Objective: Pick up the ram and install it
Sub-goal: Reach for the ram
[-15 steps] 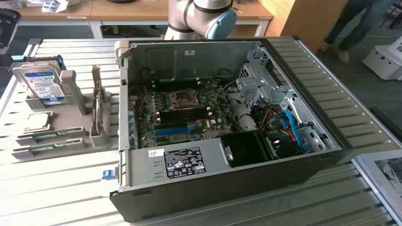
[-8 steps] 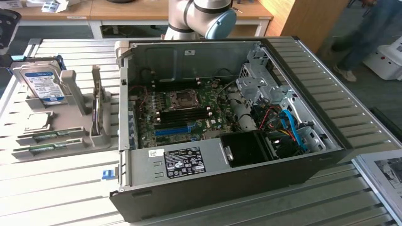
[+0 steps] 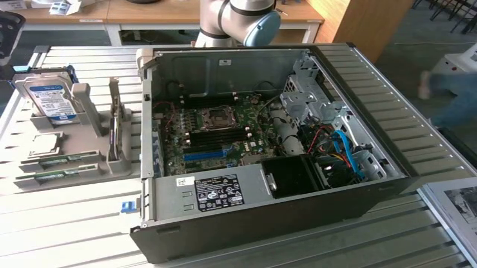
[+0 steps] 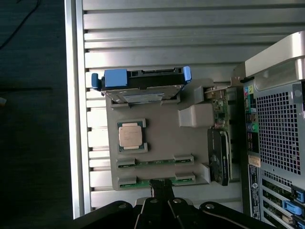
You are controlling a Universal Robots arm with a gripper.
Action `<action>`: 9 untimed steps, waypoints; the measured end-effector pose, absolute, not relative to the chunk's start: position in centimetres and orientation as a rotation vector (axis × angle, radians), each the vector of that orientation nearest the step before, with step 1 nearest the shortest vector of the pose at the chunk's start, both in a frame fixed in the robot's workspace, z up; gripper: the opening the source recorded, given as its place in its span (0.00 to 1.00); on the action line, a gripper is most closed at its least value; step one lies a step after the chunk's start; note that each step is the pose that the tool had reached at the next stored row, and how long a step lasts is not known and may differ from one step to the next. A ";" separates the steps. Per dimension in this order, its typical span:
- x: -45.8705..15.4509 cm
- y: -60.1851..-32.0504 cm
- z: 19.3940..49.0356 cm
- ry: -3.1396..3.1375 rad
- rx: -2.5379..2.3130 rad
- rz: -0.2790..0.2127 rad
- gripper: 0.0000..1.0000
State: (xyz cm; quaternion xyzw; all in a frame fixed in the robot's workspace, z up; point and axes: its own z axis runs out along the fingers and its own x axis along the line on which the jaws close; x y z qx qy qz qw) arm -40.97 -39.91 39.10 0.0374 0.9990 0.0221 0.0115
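Judging by looks, the ram point(image 4: 143, 182) was rated light, stiff and thin, with fragile chips and edge contacts. The board was assumed slick, so a firm but gentle pinch was advised. The best hold was judged to be across the two flat faces at mid-length, clear of the ends and the contact edge.

Two ram sticks were counted, both seated side by side in the grey holder point(image 4: 167, 140) on the slatted surface point(image 4: 143, 47). The second stick point(image 4: 155, 162) was set just beyond the first.

The end effector point(image 4: 161, 187) was seen closed and, as far as could be told, empty. It was poised well above the holder, not yet at either stick.

Also counted:
- one hard drive point(image 4: 143, 97)
- one CPU point(image 4: 131, 135)
- one expansion card point(image 3: 114, 134)
- one open computer case point(image 3: 261, 223)

The case's memory slots were seen to be empty.
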 end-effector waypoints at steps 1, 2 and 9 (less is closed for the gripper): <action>-41.0 -39.9 39.1 3.116 0.117 0.069 0.10; -41.0 -40.0 39.1 3.116 0.117 0.069 0.10; -41.0 -40.3 39.1 3.116 0.117 0.069 0.10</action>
